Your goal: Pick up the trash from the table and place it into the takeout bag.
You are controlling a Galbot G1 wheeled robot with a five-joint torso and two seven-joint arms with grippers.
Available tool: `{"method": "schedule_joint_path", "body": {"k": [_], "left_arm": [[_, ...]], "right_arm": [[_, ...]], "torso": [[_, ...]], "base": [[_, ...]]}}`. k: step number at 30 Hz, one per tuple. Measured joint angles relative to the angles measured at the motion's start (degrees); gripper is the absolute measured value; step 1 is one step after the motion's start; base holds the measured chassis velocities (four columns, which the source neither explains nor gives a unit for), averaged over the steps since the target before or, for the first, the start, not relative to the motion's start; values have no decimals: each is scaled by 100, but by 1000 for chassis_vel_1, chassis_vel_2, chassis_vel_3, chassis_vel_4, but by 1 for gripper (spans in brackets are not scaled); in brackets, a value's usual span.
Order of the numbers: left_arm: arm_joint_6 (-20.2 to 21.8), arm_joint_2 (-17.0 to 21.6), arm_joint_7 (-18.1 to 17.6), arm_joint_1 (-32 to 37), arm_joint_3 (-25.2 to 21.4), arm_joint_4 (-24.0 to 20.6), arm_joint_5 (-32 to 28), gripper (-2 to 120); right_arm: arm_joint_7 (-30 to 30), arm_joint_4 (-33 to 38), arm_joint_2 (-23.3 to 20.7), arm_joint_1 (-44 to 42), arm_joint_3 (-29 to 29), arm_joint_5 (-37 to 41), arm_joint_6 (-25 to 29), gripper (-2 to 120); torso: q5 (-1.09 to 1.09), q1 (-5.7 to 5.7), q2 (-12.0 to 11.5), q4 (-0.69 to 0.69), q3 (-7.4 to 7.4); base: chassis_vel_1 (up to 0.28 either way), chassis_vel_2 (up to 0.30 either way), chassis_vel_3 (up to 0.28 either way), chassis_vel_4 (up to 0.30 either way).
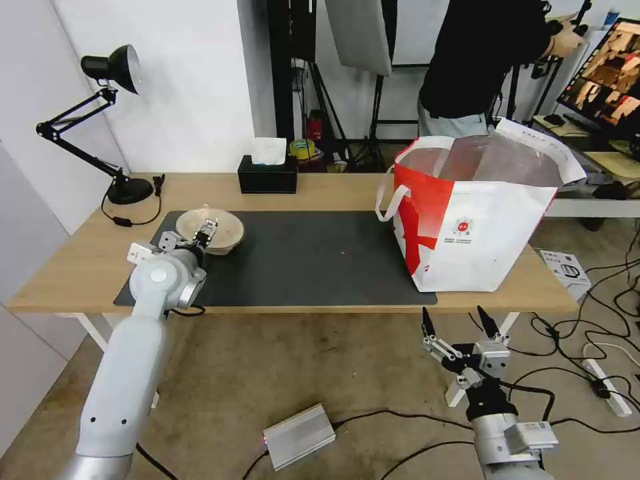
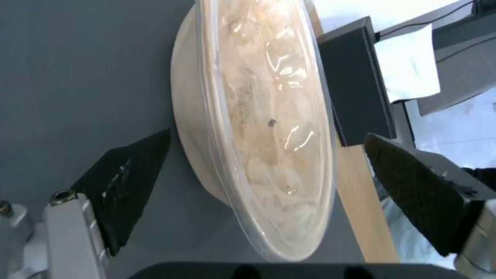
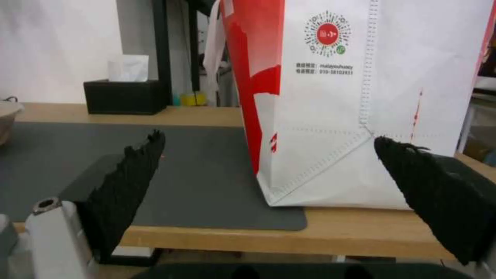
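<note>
A: Since only one piece of trash sits on the tabletop [image 1: 320, 193], how far along is it?

B: Judging from that, late stage. The pulp bowl [image 1: 212, 231] is the single item I see out; whether the others are in the takeout bag [image 1: 467, 220] I can't tell, the foil lining hides the inside.

A: Nearest things first?

B: Right end effector [image 1: 460, 324] is held above table height, out in front of the tabletop's front edge, just in front of the takeout bag, fingers spread wide, holding nothing. Idle.

A: Left one?

B: Left end effector [image 2: 269, 170] is at the pulp bowl, far across the grey mat [image 1: 313, 257] from the takeout bag. Fingers wide apart, straddling the bowl's near side; one pad [image 2: 129, 182] is close to the wall, contact unclear. No grip yet.

A: Bowl's look?

B: Beige, shallow, wide rim, clear film or lid over it, pale residue and a dark speck inside. Upright on the mat.

A: Behind it?

B: Black tissue box [image 1: 268, 175], nearer the bag's side; not trash.

A: Left to do?

B: Grasp, carry, drop in bag.
</note>
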Motion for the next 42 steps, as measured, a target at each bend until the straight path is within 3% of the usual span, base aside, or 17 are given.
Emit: {"method": "schedule_joint_path", "body": {"k": [8, 25, 42], "left_arm": [[14, -123, -2, -224, 113, 368, 75, 100], [-6, -308, -86, -420, 289, 678, 333, 98], [-117, -495, -47, -551, 488, 819, 618, 33]], "right_arm": [[0, 0, 0, 0, 0, 0, 0, 100], [0, 0, 0, 0, 0, 0, 0, 100], [0, 0, 0, 0, 0, 0, 0, 100]], "torso": [[0, 0, 0, -1, 0], [0, 0, 0, -1, 0], [0, 0, 0, -1, 0]], "base": [[0, 0, 0, 0], [0, 0, 0, 0], [0, 0, 0, 0]]}}
